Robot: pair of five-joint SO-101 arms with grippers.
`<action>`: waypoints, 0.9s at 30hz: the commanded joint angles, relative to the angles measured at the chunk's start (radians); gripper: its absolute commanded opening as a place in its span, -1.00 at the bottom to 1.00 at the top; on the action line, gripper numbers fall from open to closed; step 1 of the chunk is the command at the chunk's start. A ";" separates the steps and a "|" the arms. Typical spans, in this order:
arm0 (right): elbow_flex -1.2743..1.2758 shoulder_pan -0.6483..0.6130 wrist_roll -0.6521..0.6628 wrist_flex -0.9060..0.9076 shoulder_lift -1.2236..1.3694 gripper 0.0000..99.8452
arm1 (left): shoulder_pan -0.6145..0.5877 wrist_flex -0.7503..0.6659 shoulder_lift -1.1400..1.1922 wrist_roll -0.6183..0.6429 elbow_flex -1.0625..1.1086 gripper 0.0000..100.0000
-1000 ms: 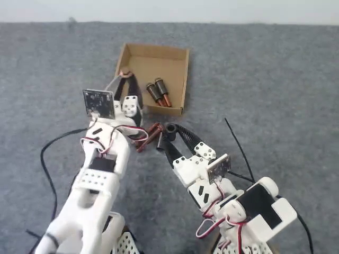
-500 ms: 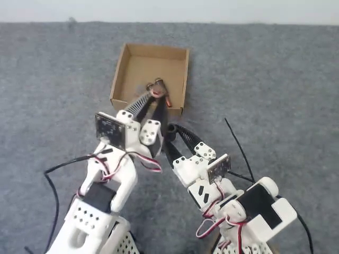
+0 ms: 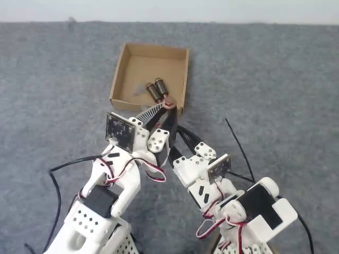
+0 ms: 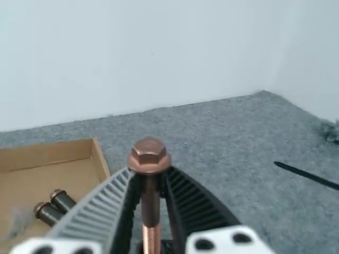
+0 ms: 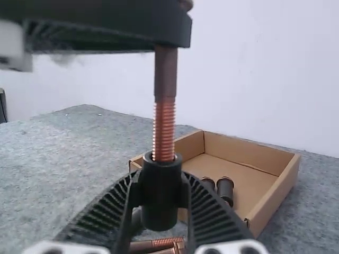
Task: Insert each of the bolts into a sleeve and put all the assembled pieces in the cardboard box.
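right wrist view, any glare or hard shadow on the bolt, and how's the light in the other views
Right wrist view: bolt threads gleam softly, no glare; left tool above is dark against the wall. Left wrist view: mild sheen on the bolt head. High view: even light, soft shadows.

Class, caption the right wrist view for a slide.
Right gripper holds a sleeve upright, a bolt standing in its mouth.

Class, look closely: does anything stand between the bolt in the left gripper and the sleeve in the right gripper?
Nothing visible does. The bolt, clamped in the left gripper, has its threaded tip right at the mouth of the sleeve held by the right gripper.
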 commanded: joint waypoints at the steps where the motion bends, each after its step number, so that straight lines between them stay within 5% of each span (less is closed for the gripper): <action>1: 0.018 0.013 -0.008 0.005 -0.038 -0.99 | 0.002 0.005 -0.029 0.029 -0.065 -0.98; 27: 0.018 0.013 -0.006 0.050 -0.039 -0.99 | 0.000 0.061 -0.029 0.026 -0.027 -0.98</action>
